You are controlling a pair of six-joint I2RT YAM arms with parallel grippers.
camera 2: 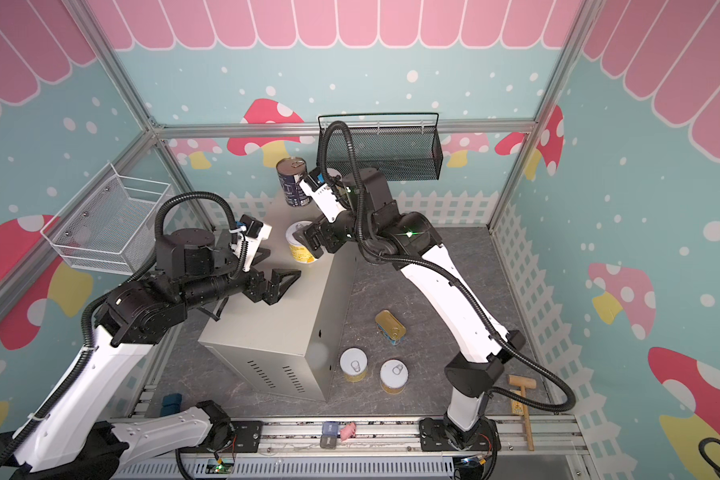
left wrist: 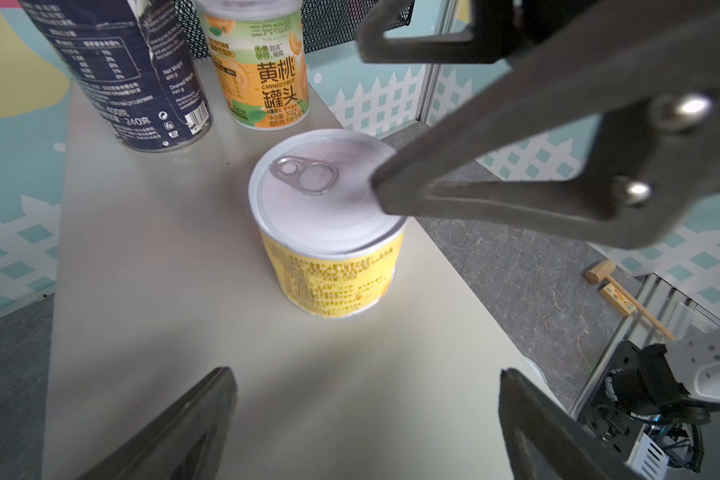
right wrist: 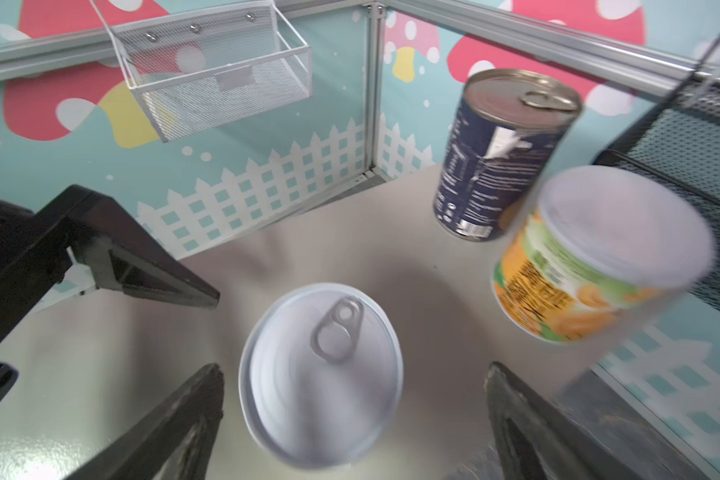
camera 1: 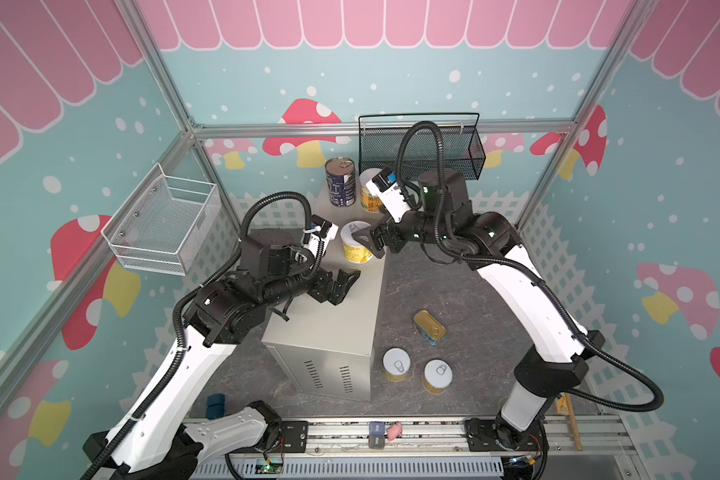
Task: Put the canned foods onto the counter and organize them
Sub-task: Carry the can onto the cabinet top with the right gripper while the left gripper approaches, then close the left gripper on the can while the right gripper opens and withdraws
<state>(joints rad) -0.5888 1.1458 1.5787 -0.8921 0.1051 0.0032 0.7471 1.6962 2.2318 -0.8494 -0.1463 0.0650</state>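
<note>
A robot cell is seen from above. A tall beige-grey metal box, the desk (camera 1: pixel 341 316) (camera 2: pixel 275 328), is stood on a grey marbled base (camera 1: pixel 454 291).

Three cans are stood upright on the desk's top. At its far end, a taller navy can (camera 1: pixel 341 183) (right wrist: pixel 495 158) and a white-lidded yellow can (camera 1: pixel 368 195) (left wrist: pixel 262 62) are set just beside each other, in front of a black mesh basket (camera 1: pixel 425 145). A short yellow pull-tab can (camera 1: pixel 355 245) (camera 2: pixel 300 247) (left wrist: pixel 329 224) (right wrist: pixel 321 374) is placed nearer the middle, close to the desk's right edge.

The right jaws are held spread wide above this short can, and nothing is gripped. In the right wrist view one finger is seen at each side of the can, apart from it. In the left wrist view one fingertip is seen over the lid's rim; whether it touches cannot be told.

The left jaws are spread wide too, with nothing between them, and are hung above the bare desk top near the same can.

Three tins are left on the base, to the right of the desk. A flat gold-topped tin (camera 1: pixel 430 327) (camera 2: pixel 390 327) is lying flat. Two more short cans (camera 1: pixel 396 365) (camera 1: pixel 437 375) are stood upright side by side near the desk's vented end.
</note>
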